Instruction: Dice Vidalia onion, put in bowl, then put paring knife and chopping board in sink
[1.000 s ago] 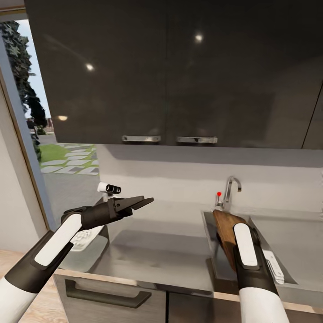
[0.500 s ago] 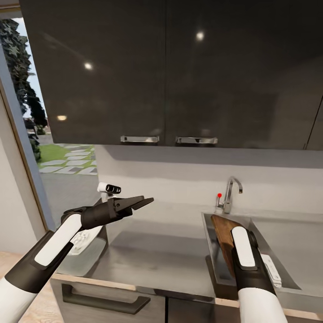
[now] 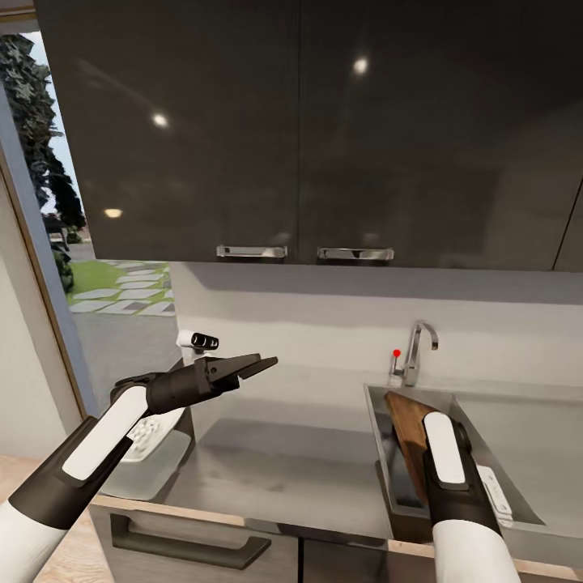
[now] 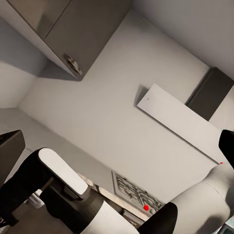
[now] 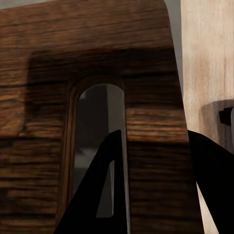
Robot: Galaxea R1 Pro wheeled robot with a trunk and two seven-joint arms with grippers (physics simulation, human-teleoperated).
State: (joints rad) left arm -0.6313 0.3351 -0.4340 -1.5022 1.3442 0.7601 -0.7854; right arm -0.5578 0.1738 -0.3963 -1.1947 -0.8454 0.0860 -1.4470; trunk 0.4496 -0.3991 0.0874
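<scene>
The brown chopping board (image 3: 407,429) stands tilted on edge inside the sink (image 3: 374,413), leaning at its left wall. My right gripper (image 5: 156,141) is shut on the chopping board (image 5: 146,63), with one finger through the handle slot. In the head view my right forearm hides that grip. My left gripper (image 3: 255,368) hovers open above the countertop (image 3: 283,461), holding nothing. The pale squarish bowl (image 3: 154,474) sits at the countertop's left end, partly behind my left forearm. Diced onion lies in the bowl; the paring knife is out of view.
A chrome faucet (image 3: 419,344) with a red knob rises behind the sink. Dark wall cabinets (image 3: 300,146) hang low overhead. A small black-and-white device (image 3: 198,341) sits at the back left. A white perforated piece (image 3: 495,491) shows beside my right forearm. A doorway opens at far left.
The right arm has sunk a little, taking the chopping board slightly deeper into the sink. The left arm has stayed where it was.
</scene>
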